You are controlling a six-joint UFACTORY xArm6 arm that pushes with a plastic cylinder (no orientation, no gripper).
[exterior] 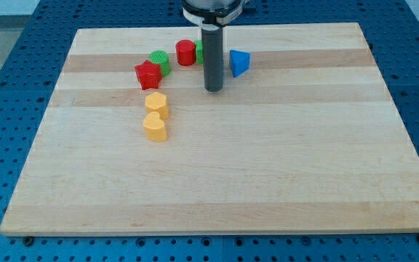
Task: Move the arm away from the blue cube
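My tip [213, 89] rests on the wooden board [268, 167] in its upper middle part. A blue block [239, 62], which looks wedge-shaped, lies just up and to the right of the tip, a small gap away from the rod. A green block [199, 49] shows partly from behind the rod's left side. A red cylinder [186, 52] stands to the left of it. No other blue block shows in the view.
A green block [159, 62] and a red star-like block [147, 74] touch each other left of the tip. Two yellow blocks [156, 104] [154, 126] lie one below the other, down and left of the tip. A blue perforated table surrounds the board.
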